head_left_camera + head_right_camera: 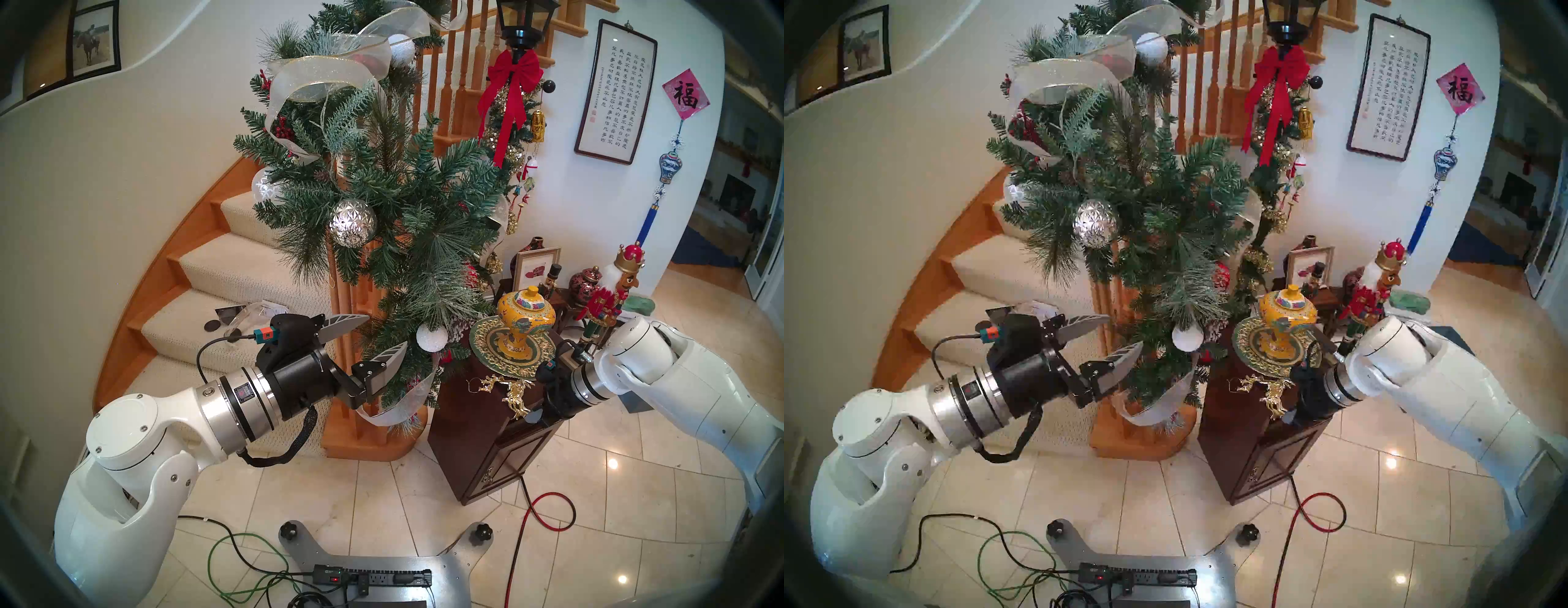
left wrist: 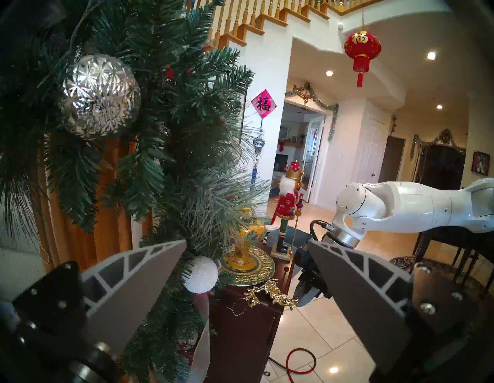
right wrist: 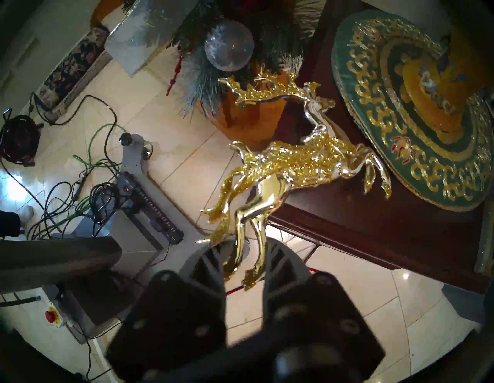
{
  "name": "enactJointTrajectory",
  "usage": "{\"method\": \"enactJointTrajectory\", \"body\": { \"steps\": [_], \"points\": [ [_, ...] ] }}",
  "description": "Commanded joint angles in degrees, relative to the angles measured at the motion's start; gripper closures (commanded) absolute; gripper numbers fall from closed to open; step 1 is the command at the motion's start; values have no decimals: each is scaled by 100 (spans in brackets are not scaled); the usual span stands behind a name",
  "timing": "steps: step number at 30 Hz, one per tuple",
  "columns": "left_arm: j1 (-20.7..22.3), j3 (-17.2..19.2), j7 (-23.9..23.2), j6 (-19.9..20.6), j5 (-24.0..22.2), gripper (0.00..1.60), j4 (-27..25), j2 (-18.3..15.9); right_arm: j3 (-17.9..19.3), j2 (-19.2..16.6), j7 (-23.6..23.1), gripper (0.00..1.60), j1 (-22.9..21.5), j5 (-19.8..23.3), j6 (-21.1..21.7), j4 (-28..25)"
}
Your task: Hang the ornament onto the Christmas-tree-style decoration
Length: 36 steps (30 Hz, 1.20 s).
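Note:
The ornament (image 3: 294,165), a shiny gold leaping reindeer, is held above the front corner of a dark wooden cabinet (image 1: 475,429). My right gripper (image 3: 244,251) is shut on the legs of the reindeer. From the head, the ornament (image 1: 509,388) shows just left of the right gripper (image 1: 532,414), its thin string loop (image 2: 240,305) trailing left. The bushy green garland (image 1: 382,191) with sheer ribbon drapes down the stair post. My left gripper (image 1: 386,332) is open and empty, its fingertips at the garland's lower needles beside a white snowy ball (image 1: 432,337).
A yellow lidded jar (image 1: 524,318) on a green-gold plate (image 1: 488,352) stands right behind the ornament. A nutcracker (image 1: 611,297) and vases stand further back. A faceted silver ball (image 1: 353,223) hangs in the garland. The wooden newel post (image 1: 339,297) and carpeted stairs lie left; cables cross the floor.

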State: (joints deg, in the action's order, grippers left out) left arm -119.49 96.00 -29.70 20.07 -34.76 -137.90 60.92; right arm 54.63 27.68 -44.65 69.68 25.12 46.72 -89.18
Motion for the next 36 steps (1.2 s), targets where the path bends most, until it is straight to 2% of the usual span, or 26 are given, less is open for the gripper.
{"method": "enactJointTrajectory", "body": {
  "steps": [1, 14, 28, 36],
  "points": [
    [4, 9, -1, -5, -1, 0, -34, 0, 222, -272, 5, 160, 46, 150, -31, -152],
    [4, 9, -1, -5, -1, 0, -34, 0, 552, -628, 165, 160, 462, 609, -128, -394],
    [4, 8, -1, -5, -1, 0, -33, 0, 982, -1269, 309, 160, 1077, 1288, -474, -674],
    [4, 8, -1, -5, -1, 0, -33, 0, 1303, -1715, 444, 160, 1575, 1863, -793, -847]
  ]
}}
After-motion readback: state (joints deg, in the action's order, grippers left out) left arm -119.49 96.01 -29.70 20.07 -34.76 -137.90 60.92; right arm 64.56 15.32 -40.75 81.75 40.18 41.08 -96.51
